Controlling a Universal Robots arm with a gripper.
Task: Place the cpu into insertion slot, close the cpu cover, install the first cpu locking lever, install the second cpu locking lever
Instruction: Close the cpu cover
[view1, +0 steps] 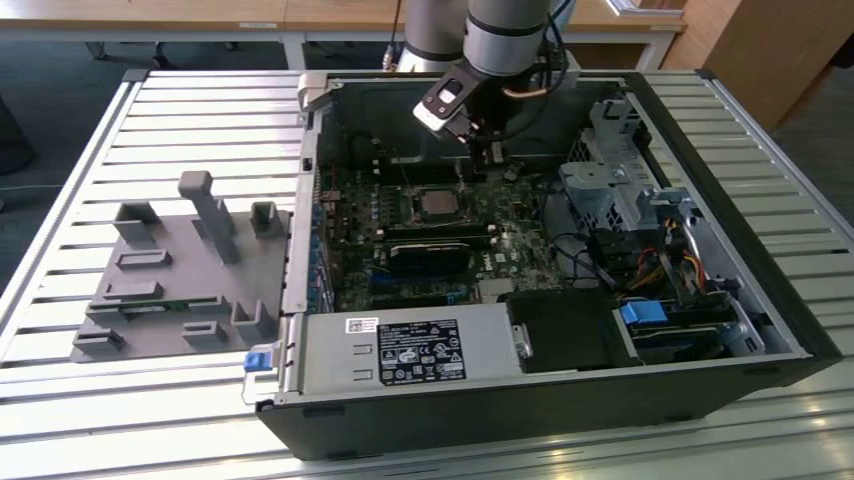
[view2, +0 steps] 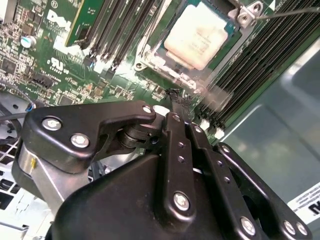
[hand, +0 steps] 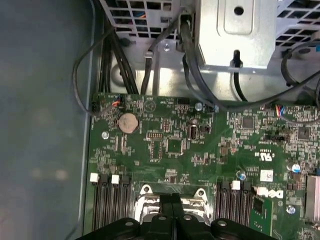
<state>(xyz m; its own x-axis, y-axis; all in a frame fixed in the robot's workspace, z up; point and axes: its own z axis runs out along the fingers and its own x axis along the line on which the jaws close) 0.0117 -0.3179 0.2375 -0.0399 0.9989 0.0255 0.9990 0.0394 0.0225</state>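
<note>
Just one cpu (view2: 197, 36), near two closed fingers (view2: 173, 134).

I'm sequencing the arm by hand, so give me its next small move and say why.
Probably lower the hand a little toward the thin metal rod at the cover's corner. The cpu already lies seated, the cpu cover seems down around it, and the hand hovers shut and empty above the green board beside it.

exterior view high over the computer case (view1: 534, 425); both wrist views close on its circuit board (view2: 122, 86) (hand: 210, 150)
</note>
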